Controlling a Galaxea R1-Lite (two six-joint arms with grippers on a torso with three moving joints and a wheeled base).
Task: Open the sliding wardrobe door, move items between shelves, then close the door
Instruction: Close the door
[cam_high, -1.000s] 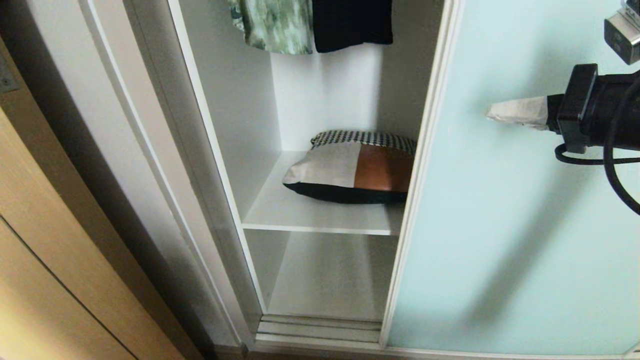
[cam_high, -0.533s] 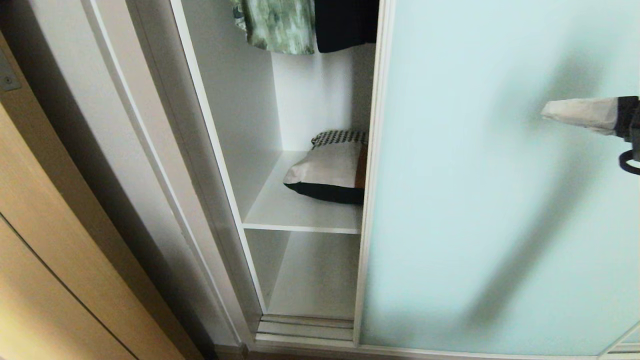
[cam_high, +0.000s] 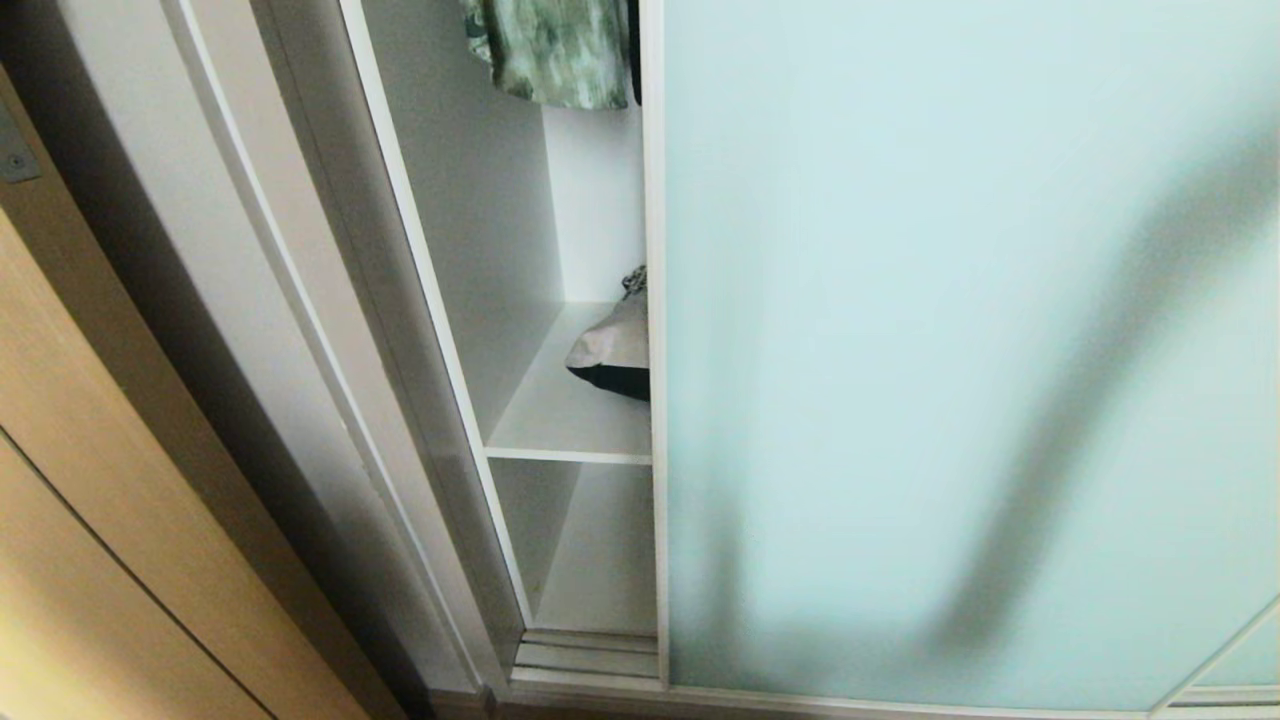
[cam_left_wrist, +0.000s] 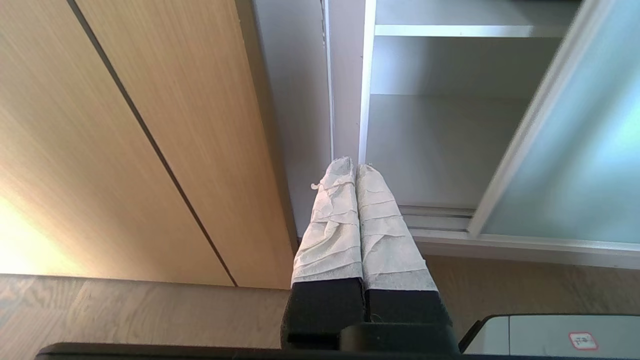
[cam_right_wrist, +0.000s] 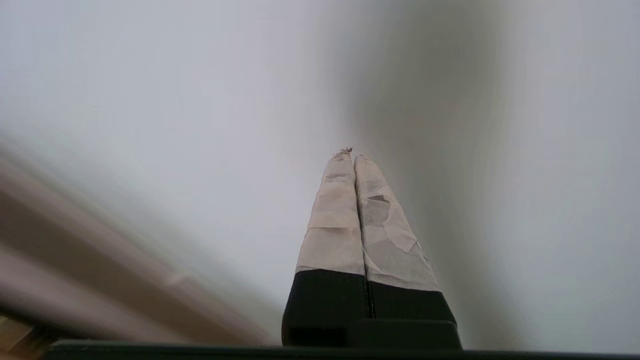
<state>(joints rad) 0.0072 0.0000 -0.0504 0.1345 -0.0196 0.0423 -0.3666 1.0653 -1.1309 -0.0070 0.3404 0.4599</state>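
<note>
Head view: the sliding wardrobe door (cam_high: 950, 350), a smooth frosted pale blue-green glass panel in a thin silver-white frame, covers most of the opening.

Only a narrow gap shows at its left edge, where a corner of the patchwork cushion (cam_high: 618, 345), beige fabric over black backing, lies on a flat white shelf (cam_high: 565, 425) with its right part hidden behind the door frame. A green mottled garment (cam_high: 550, 50) hangs above. To the left stands a tan wood-grain panel (cam_high: 90, 520). The left gripper (cam_left_wrist: 355, 165) hangs low near the wardrobe's bottom track, its cloth-wrapped, wrinkled fingers pressed together, holding nothing. The right gripper (cam_right_wrist: 350, 152) faces a blurred pale surface, taped fingers likewise together and empty.
</note>
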